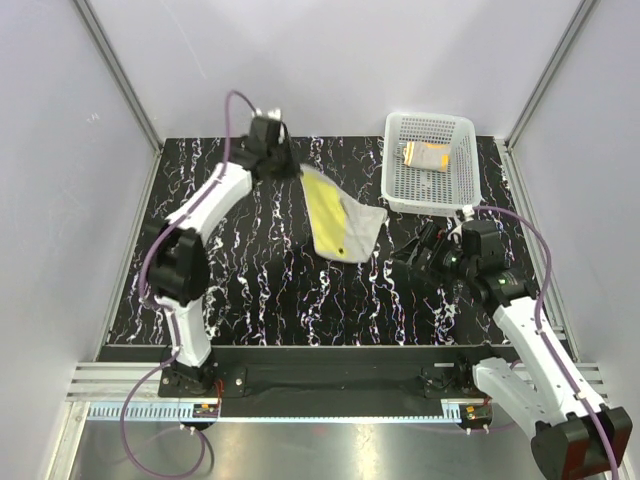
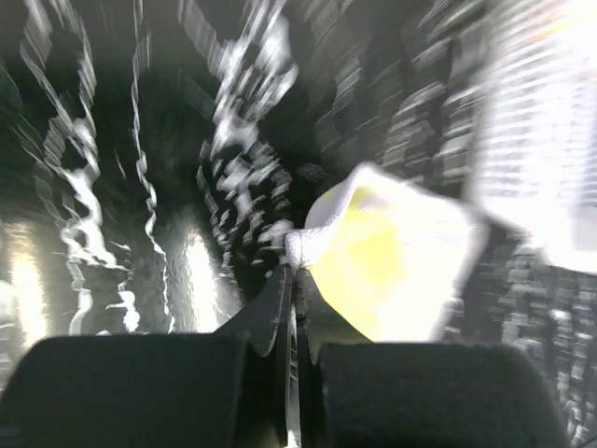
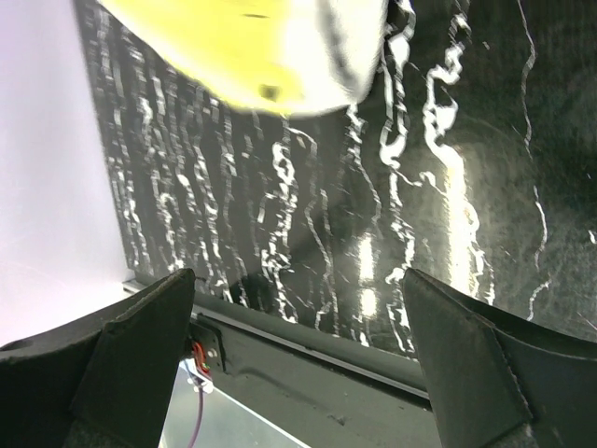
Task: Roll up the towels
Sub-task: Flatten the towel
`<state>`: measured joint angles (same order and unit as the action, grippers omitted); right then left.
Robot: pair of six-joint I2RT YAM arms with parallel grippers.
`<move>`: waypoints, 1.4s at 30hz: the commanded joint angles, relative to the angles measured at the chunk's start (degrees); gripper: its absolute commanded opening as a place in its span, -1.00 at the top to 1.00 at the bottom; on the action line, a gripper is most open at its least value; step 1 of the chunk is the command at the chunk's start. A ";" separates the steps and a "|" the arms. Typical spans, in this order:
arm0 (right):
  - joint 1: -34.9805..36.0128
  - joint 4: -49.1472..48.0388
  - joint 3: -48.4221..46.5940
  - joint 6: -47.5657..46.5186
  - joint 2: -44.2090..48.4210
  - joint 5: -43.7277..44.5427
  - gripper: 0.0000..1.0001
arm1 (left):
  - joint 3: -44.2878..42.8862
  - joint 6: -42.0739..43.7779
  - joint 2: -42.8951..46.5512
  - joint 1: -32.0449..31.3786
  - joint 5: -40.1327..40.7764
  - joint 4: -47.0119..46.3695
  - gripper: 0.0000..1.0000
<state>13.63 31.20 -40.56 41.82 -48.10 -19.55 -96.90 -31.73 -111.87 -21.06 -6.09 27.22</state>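
- Top external: yellow towel [image 1: 335,215], centre, far corner raised, clenched in L gripper [image 1: 298,172].
- R gripper [image 1: 410,255]: near right, fingers spread, holding nothing.
- Orange towel [image 1: 425,155]: inside basket [image 1: 460,185], far right.

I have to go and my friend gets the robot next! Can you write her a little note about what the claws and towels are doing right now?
Left claw: shut on a corner of the yellow towel, at the far middle of the table.
Right claw: open, holding nothing, near the basket.
Orange towel: a small bundle inside the basket; can't tell if it's neatly rolled.
Done: yellow towel gripped.
Left to do: yellow towel is spread out, not yet rolled.
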 commanded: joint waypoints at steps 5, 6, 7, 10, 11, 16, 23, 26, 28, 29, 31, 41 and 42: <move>0.44 4.74 -7.08 -1.39 4.50 1.53 -0.99 | -21.27 13.35 16.68 -5.73 4.85 9.93 1.00; 0.52 5.09 -7.69 -1.48 4.85 1.71 -0.99 | -22.96 14.05 17.12 -6.70 5.64 10.91 1.00; 0.52 5.62 -8.04 -1.57 5.38 1.80 -0.99 | -24.11 15.54 18.35 -7.67 5.30 11.44 1.00; 0.43 7.29 -8.75 -1.57 6.87 2.06 -1.00 | -24.13 18.09 21.17 -11.54 4.16 11.45 1.00; 0.52 7.99 -8.84 -1.40 7.22 2.32 -0.99 | -23.17 18.71 21.61 -14.07 4.33 12.15 1.00; 0.43 10.81 -8.31 -0.25 10.03 5.48 -1.00 | -9.74 23.81 23.80 -25.05 4.50 9.96 1.00; 0.43 16.78 -6.73 1.33 11.27 11.54 -0.99 | 28.81 11.35 24.86 -35.27 6.46 -5.65 0.40; 0.44 16.00 -5.24 2.03 10.48 12.35 -1.00 | 36.66 6.34 26.79 -37.47 5.99 -10.42 -0.50; 0.52 14.51 -4.27 3.00 9.26 10.94 -0.99 | 38.45 4.40 29.69 -37.39 8.17 -10.79 -0.90; 0.44 12.50 -3.22 3.44 8.81 10.50 -0.99 | 38.28 4.13 30.65 -37.21 13.33 -8.35 -0.96; 0.52 10.30 -2.25 3.79 6.97 9.10 -0.99 | 37.14 3.86 33.20 -35.21 17.06 -5.27 -0.98; 7.19 -7.45 2.94 6.08 -7.09 -0.14 -0.89 | 35.56 2.46 38.40 -11.22 15.06 -4.46 -0.95; 11.03 -8.17 2.76 5.73 -10.14 1.08 -0.87 | 35.12 2.54 37.27 -9.20 15.14 -4.63 -0.94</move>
<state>18.72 31.09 -37.78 46.85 -54.54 -16.53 -59.29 -28.40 -73.49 -35.16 7.84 23.38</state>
